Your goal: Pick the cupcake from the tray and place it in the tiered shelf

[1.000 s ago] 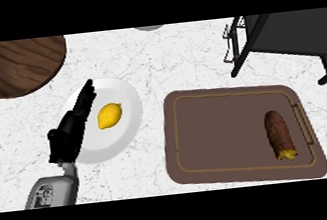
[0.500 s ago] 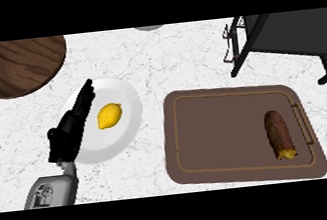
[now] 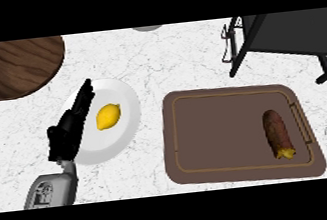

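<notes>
The task's thing, a brown elongated item with a yellowish end (image 3: 278, 134), lies on the brown tray (image 3: 213, 132) close to the tray's right rim, its length running front to back; it looks more like a long roll than a cupcake. The tray sits on the white marbled worktop (image 3: 169, 61) towards the front right corner, and nothing else lies on it.

The tiered shelf (image 3: 285, 39), a black frame with a dark panel, stands at the far right corner of the worktop, apart from the tray's far edge with bare worktop between them.

To the left of the tray, just beside it, is a white plate (image 3: 124, 131) with a yellow lemon (image 3: 108, 116) on it. The left hand (image 3: 69, 132) lies over the plate's left rim, fingers straight and together, pointing away towards the far edge, wide rather than curled, holding nothing and not touching the lemon. Its grey forearm (image 3: 52, 189) comes in from the front edge.

A round dark wooden board (image 3: 19, 67) lies at the far left corner, apart from the plate. A small grey object (image 3: 147, 28) shows at the far edge, mostly cut off. The right hand does not show.
</notes>
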Controlling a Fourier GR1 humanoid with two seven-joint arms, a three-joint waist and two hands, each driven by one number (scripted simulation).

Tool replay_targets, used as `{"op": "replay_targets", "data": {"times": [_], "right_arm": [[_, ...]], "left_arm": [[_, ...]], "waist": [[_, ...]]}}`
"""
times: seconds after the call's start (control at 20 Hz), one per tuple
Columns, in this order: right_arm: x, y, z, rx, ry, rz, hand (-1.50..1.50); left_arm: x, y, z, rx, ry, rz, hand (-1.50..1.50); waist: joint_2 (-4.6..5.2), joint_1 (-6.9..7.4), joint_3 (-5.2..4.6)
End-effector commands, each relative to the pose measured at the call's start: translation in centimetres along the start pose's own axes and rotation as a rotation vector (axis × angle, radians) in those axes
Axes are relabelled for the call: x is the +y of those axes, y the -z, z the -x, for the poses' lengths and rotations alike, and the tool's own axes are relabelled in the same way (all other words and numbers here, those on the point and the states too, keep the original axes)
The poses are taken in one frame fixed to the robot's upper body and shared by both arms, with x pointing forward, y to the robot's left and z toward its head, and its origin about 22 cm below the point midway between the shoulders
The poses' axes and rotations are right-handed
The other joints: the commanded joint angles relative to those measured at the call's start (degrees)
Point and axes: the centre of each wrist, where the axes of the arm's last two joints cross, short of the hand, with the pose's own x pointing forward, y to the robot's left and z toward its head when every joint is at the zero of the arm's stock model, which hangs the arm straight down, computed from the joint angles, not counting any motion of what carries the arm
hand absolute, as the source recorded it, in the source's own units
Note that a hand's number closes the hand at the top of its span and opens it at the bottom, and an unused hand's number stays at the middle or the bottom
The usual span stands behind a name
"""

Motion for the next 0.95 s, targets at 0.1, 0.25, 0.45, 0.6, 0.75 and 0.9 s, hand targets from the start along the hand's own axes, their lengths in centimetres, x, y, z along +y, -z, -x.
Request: {"op": "replay_targets", "data": {"times": [0.1, 0.25, 0.45, 0.6, 0.75, 0.9], "right_arm": [[-7.5, 3.3, -1.2, 0.113, 0.007, 0.091, -1.50], [-10.2, 4.5, 0.2, 0.210, -0.092, 0.042, -1.50], [-15.6, 4.2, 0.8, 0.244, -0.154, 0.001, -1.50], [-19.5, 5.3, 2.6, 0.233, -0.207, -0.026, -1.50], [-23.8, 4.4, 3.1, 0.219, -0.218, -0.070, -1.50], [-27.8, 3.7, 4.4, 0.234, -0.196, -0.062, -1.50]], "left_arm": [[0.8, -1.1, 0.9, 0.014, 0.011, -0.017, 0.00], [-0.2, -0.1, 0.4, 0.008, 0.011, -0.032, 0.00], [0.6, -1.2, 0.2, 0.005, 0.008, -0.047, 0.00], [1.5, -1.6, 0.8, 0.003, 0.005, -0.025, 0.00], [1.4, -0.5, 0.5, 0.022, 0.005, -0.081, 0.00], [-0.3, -1.8, 0.2, 0.011, 0.004, -0.035, 0.00]], "waist": [[-0.49, -1.31, 0.01], [-0.36, -1.95, 0.02], [-0.65, -2.30, 0.06], [-0.37, -1.80, 0.08], [-0.63, -3.42, 0.11], [-0.50, -2.24, 0.11]]}}
